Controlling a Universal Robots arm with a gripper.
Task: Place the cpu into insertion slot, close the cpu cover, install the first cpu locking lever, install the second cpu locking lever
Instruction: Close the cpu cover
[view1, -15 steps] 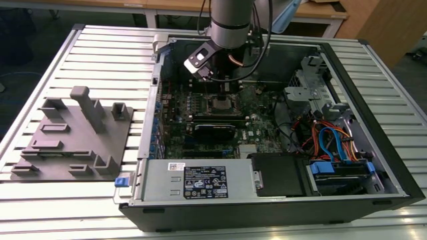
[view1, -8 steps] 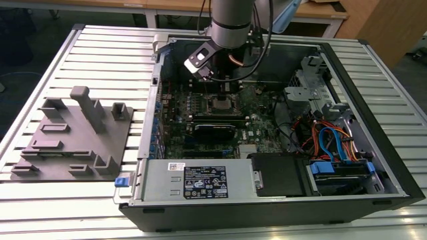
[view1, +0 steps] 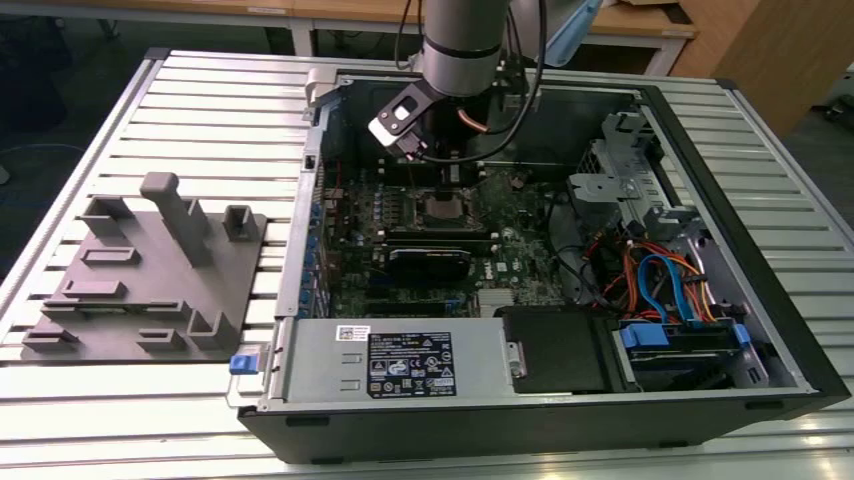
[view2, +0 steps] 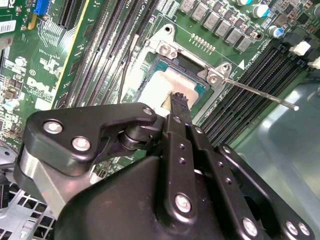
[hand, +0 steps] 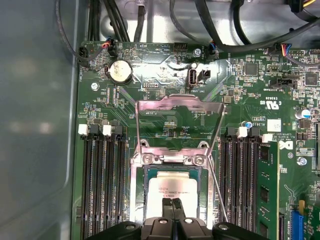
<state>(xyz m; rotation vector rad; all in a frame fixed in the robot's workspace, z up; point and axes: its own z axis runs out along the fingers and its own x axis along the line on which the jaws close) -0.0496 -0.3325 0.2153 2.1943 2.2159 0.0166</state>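
The cpu (hand: 172, 189) lies flat in the insertion slot (hand: 150, 175), its silvery top facing up; both also show in the second wrist view, cpu (view2: 160, 82) and slot (view2: 197, 87). My gripper (hand: 172, 202) is shut, its two thin fingertips (view2: 178, 100) pressed together right over the chip with nothing between them. The cpu cover (hand: 176, 99) stands swung open beyond the socket, green board showing through its window. A thin locking lever (view2: 260, 93) sticks out free beside the socket. In the exterior view the gripper (view1: 447, 168) hangs above the slot (view1: 441, 208).
Long black memory slots (hand: 102, 185) flank the socket, with a green memory module (hand: 267, 190) on one side. A coin battery (hand: 120, 71) and cables (hand: 225, 35) lie beyond the cover. The case walls (view1: 747, 180), drive bay (view1: 681, 345) and a grey fixture (view1: 147, 270) surround the board.
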